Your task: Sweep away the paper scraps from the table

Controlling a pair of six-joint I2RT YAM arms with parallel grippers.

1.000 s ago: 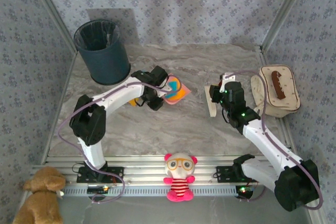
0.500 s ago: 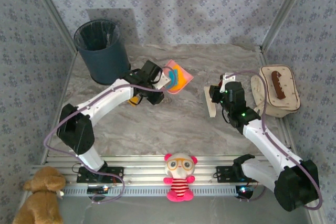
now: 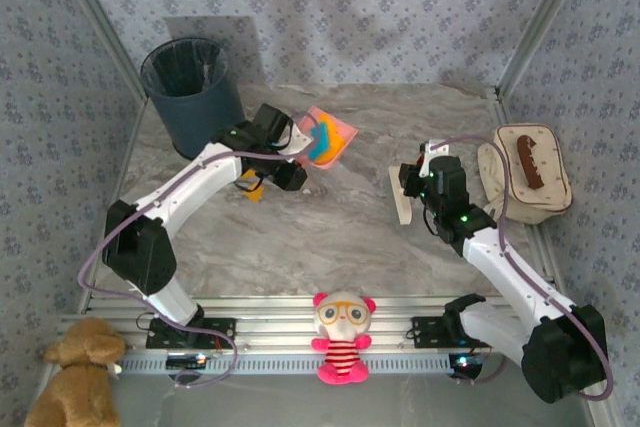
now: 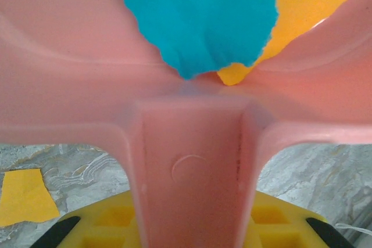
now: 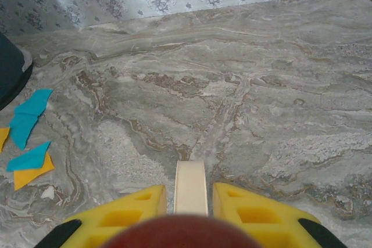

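At 11 o'clock by the bin [image 3: 195, 97], left pincer [image 3: 290, 152] grips the pink dustpan [image 3: 325, 139] handle, paper scraps [image 4: 203, 15] piled inside. Risk: tilt early, they spill short. Loose scraps [image 5: 29, 114] on the surface [image 3: 330, 237] at 10 o'clock. Right pincer [image 5: 190, 201] clamps cream tool [image 5: 190, 181].

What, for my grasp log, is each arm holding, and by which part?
The left jaws clamp the pink dustpan by its handle; the right jaws pinch a cream tool, which part I cannot tell.

Bright, even light; soft shadows; nearest surfaces blurred.
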